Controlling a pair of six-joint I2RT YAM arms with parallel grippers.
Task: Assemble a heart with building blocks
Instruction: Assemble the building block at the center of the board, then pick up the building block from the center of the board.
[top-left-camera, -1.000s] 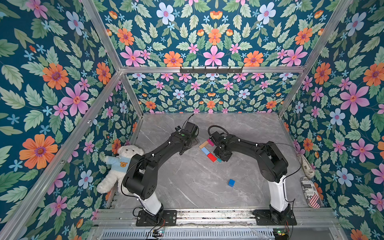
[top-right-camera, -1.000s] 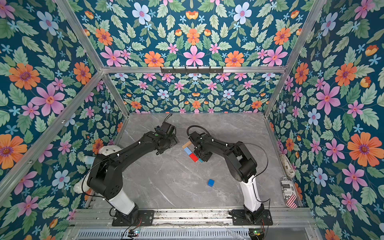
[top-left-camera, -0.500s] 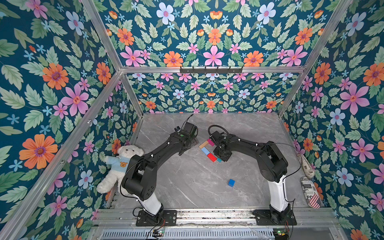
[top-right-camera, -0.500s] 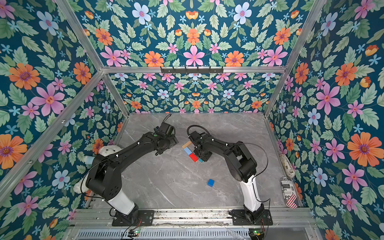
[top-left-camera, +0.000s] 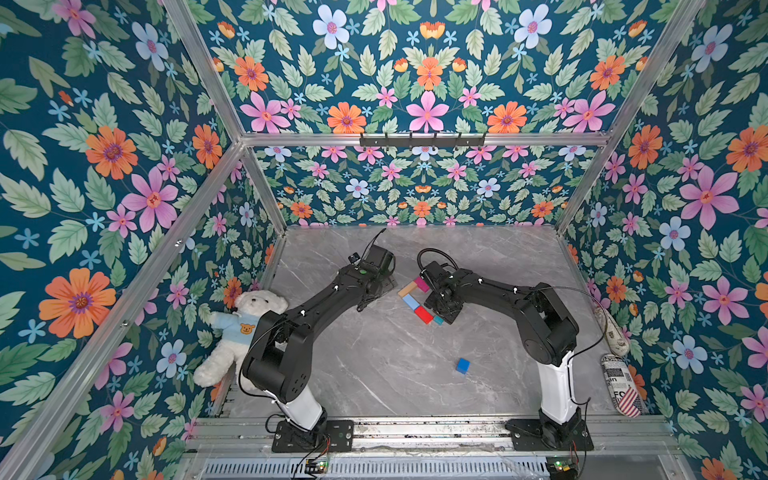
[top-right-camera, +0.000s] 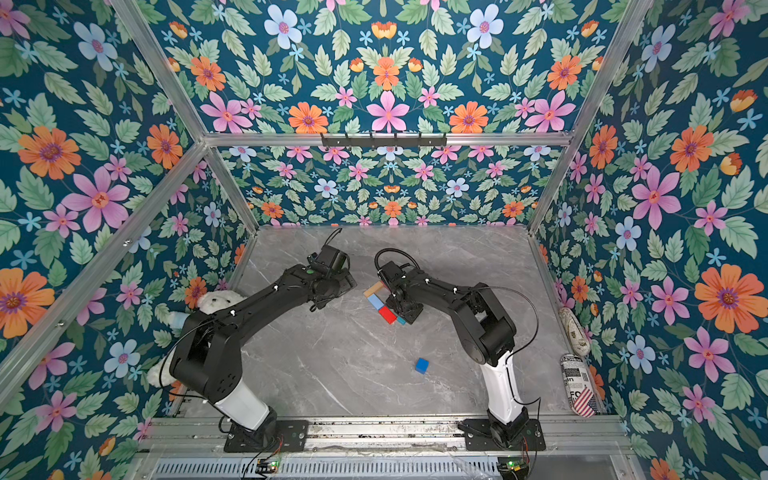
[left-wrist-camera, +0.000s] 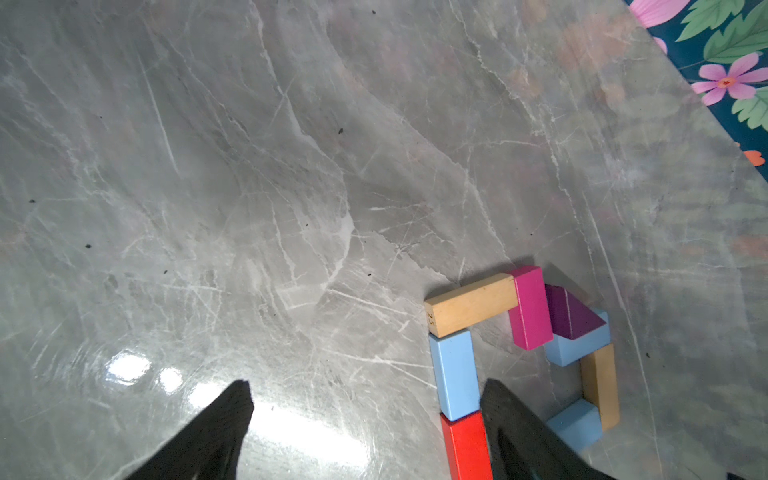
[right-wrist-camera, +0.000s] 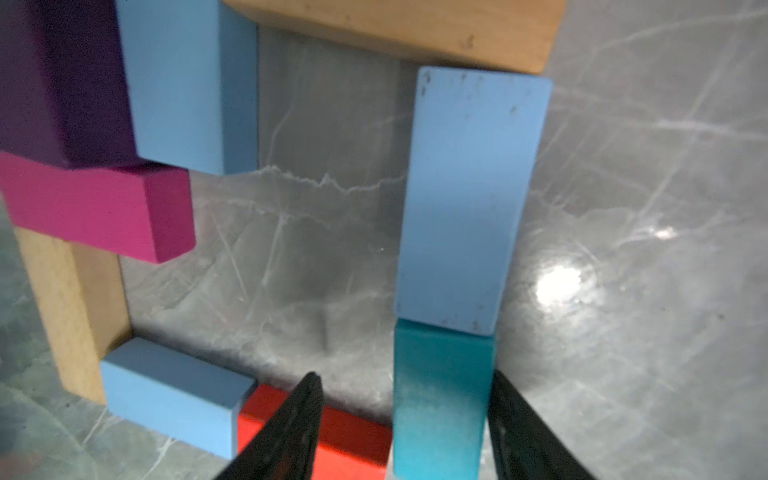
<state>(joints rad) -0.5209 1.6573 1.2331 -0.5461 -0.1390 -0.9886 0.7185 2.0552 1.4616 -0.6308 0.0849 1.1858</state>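
heart (top-left-camera: 412, 302): part-built outline, mid tabletop (top-left-camera: 374, 386), slightly far, between the two arm tips; right half hidden under the right arm in both top views
left side: tan brick (left-wrist-camera: 471, 309), light blue brick (left-wrist-camera: 455, 374), red brick (left-wrist-camera: 465, 446) end to end; magenta brick (left-wrist-camera: 530, 309) against the tan brick's end
notch: purple wedge (left-wrist-camera: 571, 318) touching the magenta brick
right side: second light blue brick (right-wrist-camera: 469, 199) end-on to teal brick (right-wrist-camera: 440, 399); teal just beside red at the near tip
right jaws: released, straddling the teal brick; one finger (right-wrist-camera: 519, 436) at its side, the other clear of it with a gap
left jaws: spread wide, nothing between, just left of the heart; both fingers well above the tabletop, clear of the bricks
blue cube (top-left-camera: 462, 365): alone on the tabletop, near right of the heart, well apart
teddy bear (top-left-camera: 241, 328): left edge, against the wall
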